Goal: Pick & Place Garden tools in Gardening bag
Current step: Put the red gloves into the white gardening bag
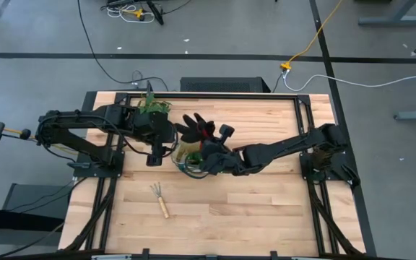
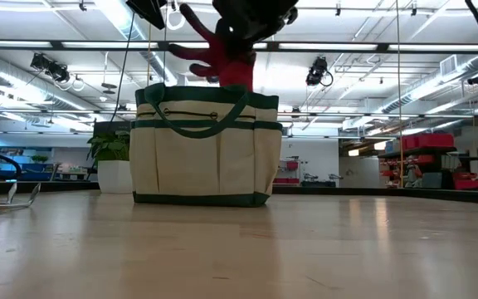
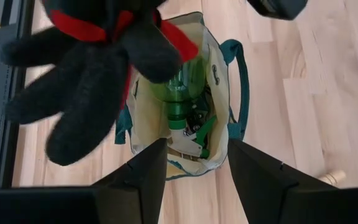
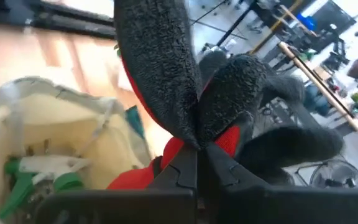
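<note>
Gloves mostly past the bag's back rim, not yet ready to drop.

I have the right gripper (image 4: 196, 163) pinching the black-and-red gloves (image 2: 222, 51) above and mostly behind the back rim of the open gardening bag (image 2: 202, 149); once they are over the opening, a release should land them beside the bright green item (image 3: 180, 84) and the pruning shears (image 3: 194, 134) inside. My left gripper (image 3: 194, 165) hovers spread, holding nothing, over the bag. The hand rake (image 1: 159, 198) lies on the table (image 1: 266, 209), well apart.
</note>
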`<state>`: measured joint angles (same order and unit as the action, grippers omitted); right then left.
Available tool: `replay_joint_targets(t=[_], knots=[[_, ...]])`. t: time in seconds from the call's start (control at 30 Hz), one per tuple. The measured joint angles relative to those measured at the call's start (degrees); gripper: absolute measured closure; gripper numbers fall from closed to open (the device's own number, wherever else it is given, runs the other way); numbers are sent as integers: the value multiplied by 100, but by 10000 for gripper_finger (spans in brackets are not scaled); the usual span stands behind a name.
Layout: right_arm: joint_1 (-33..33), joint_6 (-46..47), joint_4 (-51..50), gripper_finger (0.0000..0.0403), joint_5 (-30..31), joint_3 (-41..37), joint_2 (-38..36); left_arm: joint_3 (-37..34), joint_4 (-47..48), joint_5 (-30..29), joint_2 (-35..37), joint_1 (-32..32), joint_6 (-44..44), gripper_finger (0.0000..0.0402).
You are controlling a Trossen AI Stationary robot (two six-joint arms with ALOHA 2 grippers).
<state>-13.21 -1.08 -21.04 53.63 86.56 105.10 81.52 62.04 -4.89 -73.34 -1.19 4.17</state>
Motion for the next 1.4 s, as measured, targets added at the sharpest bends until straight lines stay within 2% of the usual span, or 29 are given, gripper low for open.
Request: replay_joint_targets(t=[0.13,0.57,0.77,1.03,1.4], knots=[[-4,-36,3,402,-461,0,-2,0,30,0,0,0,-1,225],[-35,-82,-514,402,-703,4,144,0,95,0,4,0,-4,225],[-35,-101,-591,402,-1079,4,142,0,92,-2,7,0,-3,225],[-20,-124,-498,402,-1655,4,142,0,87,-2,7,-2,-5,225],[141,-421,63,402,-1966,4,174,0,85,-35,7,-2,-5,225]])
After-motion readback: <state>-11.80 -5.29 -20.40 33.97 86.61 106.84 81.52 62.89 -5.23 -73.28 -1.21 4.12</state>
